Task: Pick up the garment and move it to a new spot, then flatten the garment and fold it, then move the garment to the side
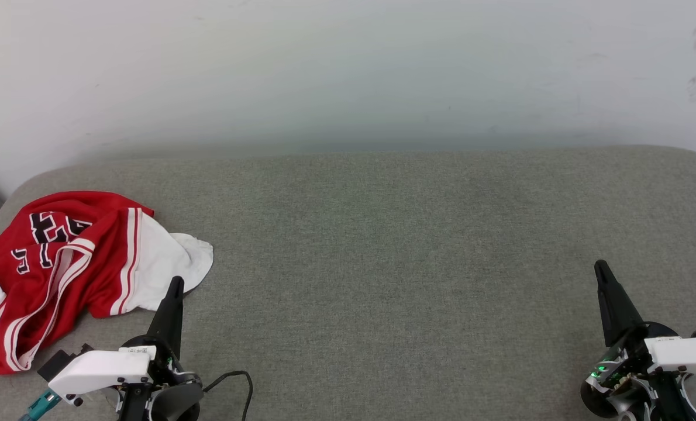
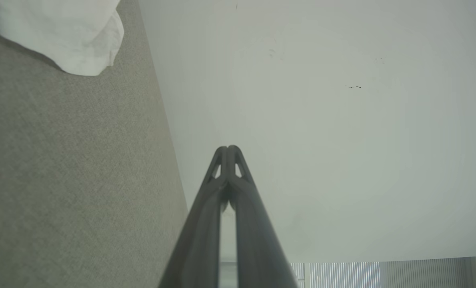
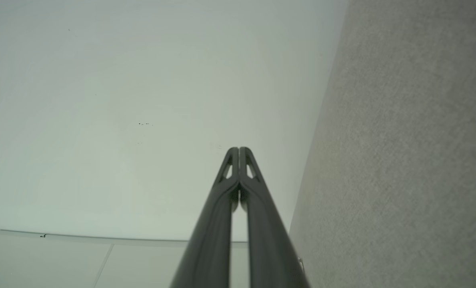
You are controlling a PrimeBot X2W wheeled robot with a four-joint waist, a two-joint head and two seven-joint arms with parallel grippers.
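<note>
The garment (image 1: 73,269), red with white sleeves, striped trim and black lettering, lies crumpled at the left end of the grey cushioned surface (image 1: 395,245). A white sleeve of the garment (image 2: 68,36) shows at the upper left of the left wrist view. My left gripper (image 1: 176,283) is shut and empty, its tips just beside the white sleeve's edge; the same gripper (image 2: 229,149) points past the cushion toward the wall. My right gripper (image 1: 600,266) (image 3: 238,149) is shut and empty, far from the garment at the lower right.
A pale wall (image 1: 348,70) rises directly behind the cushion. A black cable (image 1: 237,377) loops by the left wrist. The cushion's rounded corners drop off at far left and far right.
</note>
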